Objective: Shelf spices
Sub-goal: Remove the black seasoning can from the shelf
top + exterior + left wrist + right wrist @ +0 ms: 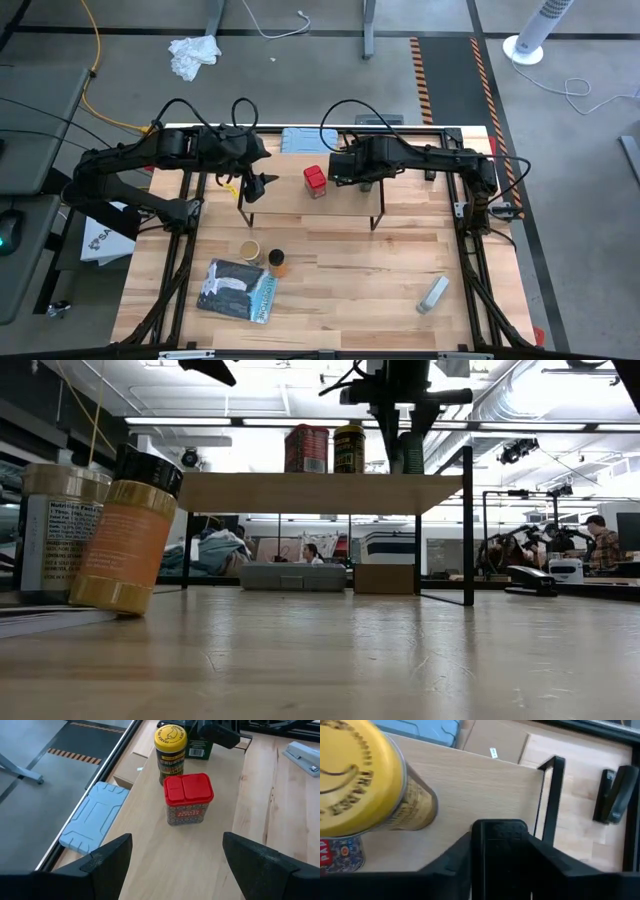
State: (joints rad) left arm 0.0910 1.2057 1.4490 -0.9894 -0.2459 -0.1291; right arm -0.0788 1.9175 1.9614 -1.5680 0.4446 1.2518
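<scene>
Right gripper [345, 166] is over the shelf [345, 203], pinching the black tin [500, 851] beside the yellow jar [170, 752] and red tin [188, 798]. The risk is plain: the tin sits close to the jar, so a sideways nudge on release could tip the jar or shove it toward the plank's edge. Left gripper [258, 186] hovers spread wide and empty at the shelf's other end. The tan cylinder [249, 250] and amber jar [277, 263] wait on the surface [350, 290], both unshelved. From overhead the right arm hides the tin and jar; whether the tin's base touches the plank is probably yes, but unclear
</scene>
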